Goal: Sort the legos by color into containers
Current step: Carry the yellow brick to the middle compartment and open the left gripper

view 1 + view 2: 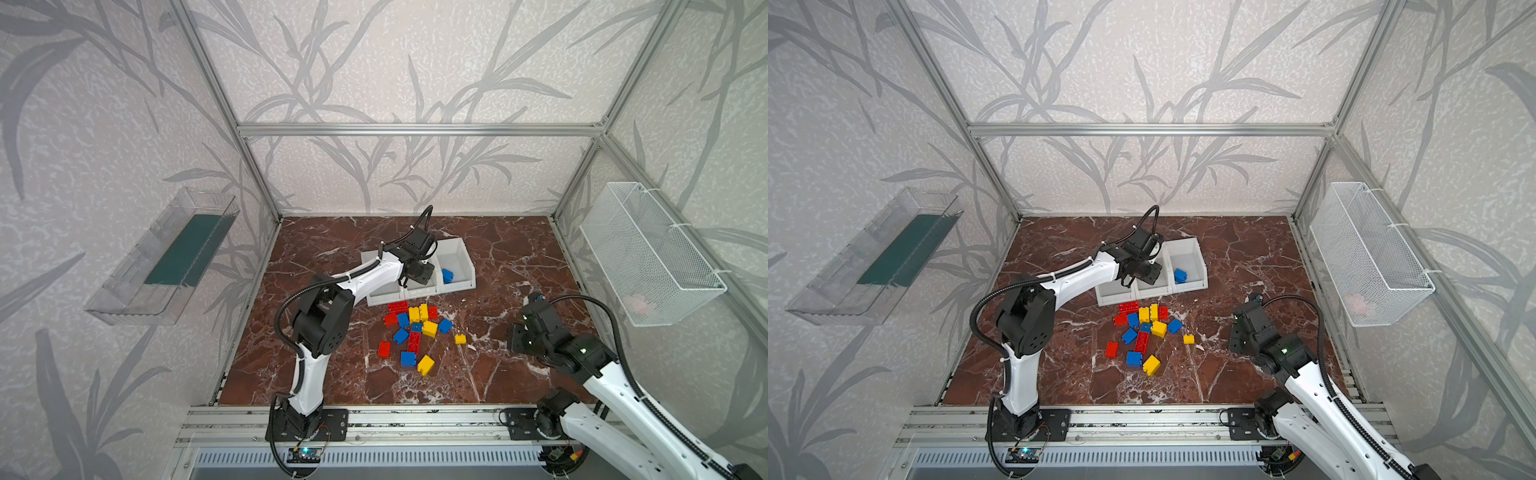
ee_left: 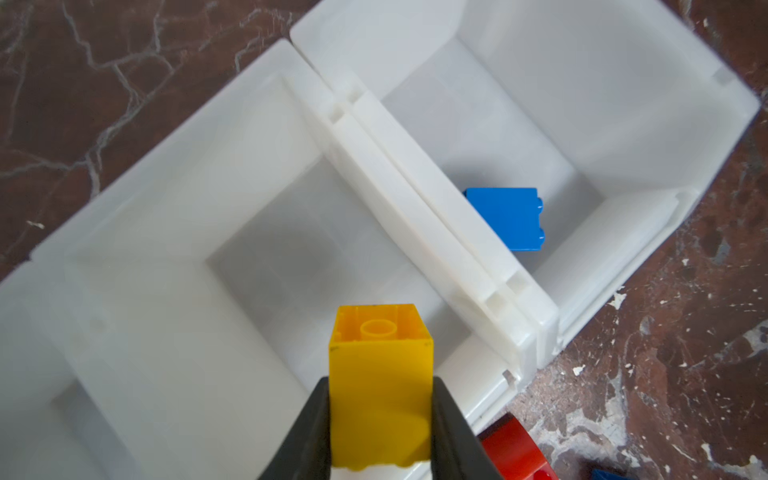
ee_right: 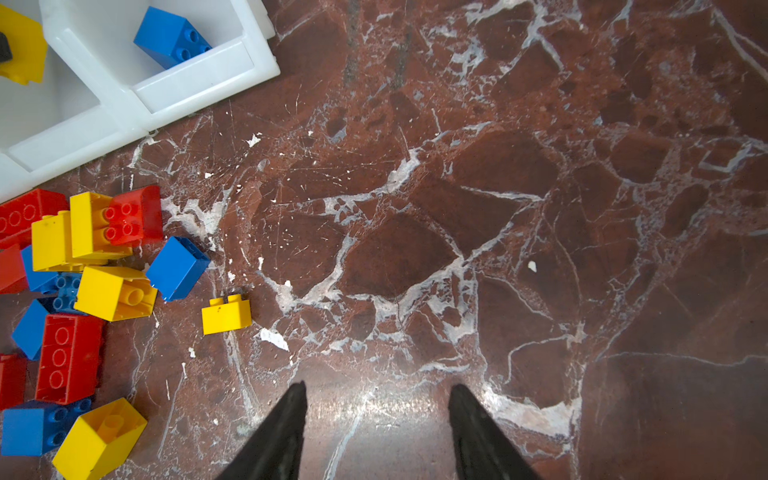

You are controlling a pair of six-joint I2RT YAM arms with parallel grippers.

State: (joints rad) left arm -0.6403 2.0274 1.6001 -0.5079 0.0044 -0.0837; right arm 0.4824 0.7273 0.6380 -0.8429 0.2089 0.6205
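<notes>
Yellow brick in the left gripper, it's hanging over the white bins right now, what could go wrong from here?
1. The yellow brick, pinched in the left gripper, seems to hang toward the low front of the middle bin. Released here, it might clip the lip and tumble out onto the pile of loose bricks.
2. The neighbouring bin holds a blue brick. A bounce over the shared wall would mix colours.

Pale walls [image 1: 374, 62] papered with grey leaf shapes enclose a red-brown marble surface [image 1: 519, 257] at lower centre. An aluminium frame [image 1: 415, 129] crosses above. A clear tray [image 1: 124, 307] hangs left, a wire basket [image 1: 665, 266] right.
</notes>
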